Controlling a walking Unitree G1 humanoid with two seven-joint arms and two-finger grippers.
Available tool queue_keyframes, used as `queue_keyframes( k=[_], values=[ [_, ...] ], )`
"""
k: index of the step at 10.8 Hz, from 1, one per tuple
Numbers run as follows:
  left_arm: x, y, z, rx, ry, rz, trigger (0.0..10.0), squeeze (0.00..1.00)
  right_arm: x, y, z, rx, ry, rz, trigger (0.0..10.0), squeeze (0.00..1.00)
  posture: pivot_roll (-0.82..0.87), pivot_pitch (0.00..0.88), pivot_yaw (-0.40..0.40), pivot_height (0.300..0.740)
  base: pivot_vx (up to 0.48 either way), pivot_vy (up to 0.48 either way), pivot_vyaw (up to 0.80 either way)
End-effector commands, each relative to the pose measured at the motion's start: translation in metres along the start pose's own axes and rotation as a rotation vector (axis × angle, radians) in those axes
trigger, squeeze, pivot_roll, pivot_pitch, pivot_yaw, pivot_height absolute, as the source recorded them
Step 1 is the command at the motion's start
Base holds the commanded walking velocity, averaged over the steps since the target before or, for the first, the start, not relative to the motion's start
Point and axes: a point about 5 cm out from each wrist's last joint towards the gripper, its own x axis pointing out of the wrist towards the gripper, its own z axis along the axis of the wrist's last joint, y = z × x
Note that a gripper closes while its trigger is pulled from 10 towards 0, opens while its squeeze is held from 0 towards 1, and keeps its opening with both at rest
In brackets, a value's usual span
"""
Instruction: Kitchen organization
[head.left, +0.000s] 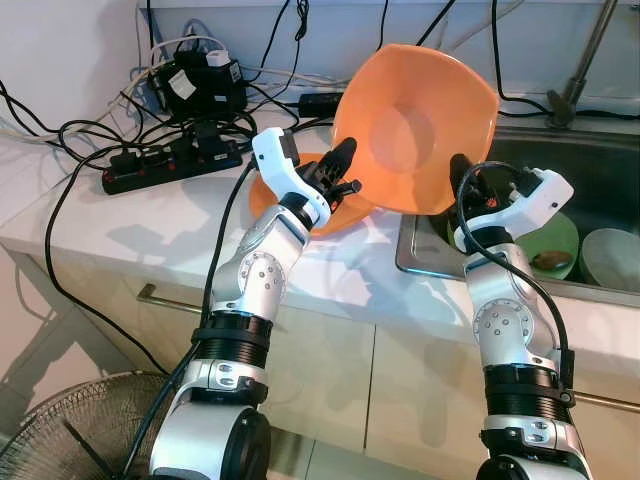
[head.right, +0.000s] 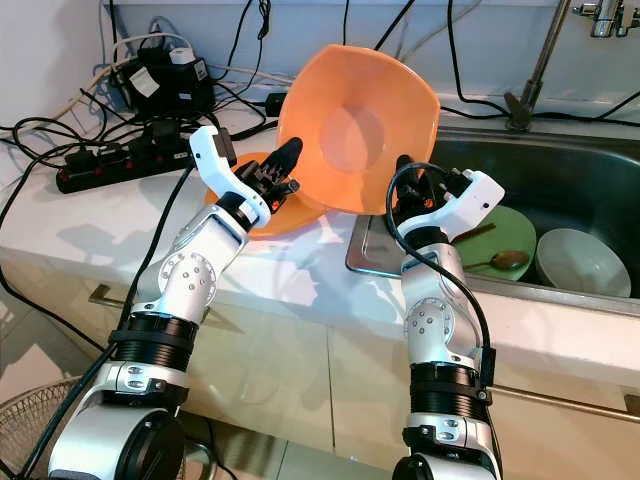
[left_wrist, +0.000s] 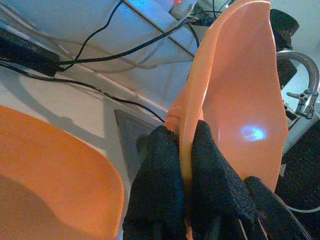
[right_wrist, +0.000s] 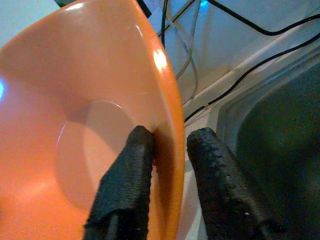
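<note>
Counter (head.left: 150, 225) at frame centre: both grippers share tilted orange bowl (head.left: 420, 125). Left gripper (head.left: 343, 180) pinches rim; right gripper (head.left: 462, 185) straddles rim, outer finger off — steadying for stacking, likely.

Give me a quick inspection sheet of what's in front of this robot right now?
Surface: white counter beside a steel sink.
Job's things: orange bowl held tilted on edge; second orange bowl lying on the counter.
Clutter: green plate with a spoon and a pale bowl in the sink.
Grippers: left gripper pinches the raised bowl's rim; right gripper straddles its rim, outer finger apart.
Cables: power strip, tangled black cords.
Surroundings: faucet, floor fan.
</note>
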Motion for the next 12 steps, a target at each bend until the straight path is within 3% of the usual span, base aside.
queue_keyframes(
  k=[1,9,10,12],
  values=[
    [0.0011,-0.0113,-0.0043,-0.041,-0.022,-0.051,10.0,0.0,0.0044,0.004,0.002,0.016,-0.002,0.01,0.0,0.0,0.01,0.0,0.138,0.74,0.0,0.0,0.0],
    [0.0014,-0.0104,-0.0061,-0.002,-0.015,-0.038,10.0,0.0,0.0038,0.0027,0.0042,0.037,-0.013,0.015,0.0,0.0,0.01,0.0,0.142,0.74,0.0,0.0,0.0],
    [0.0013,-0.0104,-0.0056,0.008,-0.017,-0.041,10.0,1.0,0.0032,0.0019,0.0034,0.039,-0.011,0.013,0.0,0.0,0.01,0.0,0.142,0.74,0.0,0.0,0.0],
    [0.0009,-0.0099,-0.0054,0.011,-0.018,-0.042,10.0,1.0,0.0034,-0.0002,0.0052,0.032,-0.027,-0.005,0.0,0.0,0.01,0.0,0.142,0.74,0.0,0.0,0.0]
  ],
)
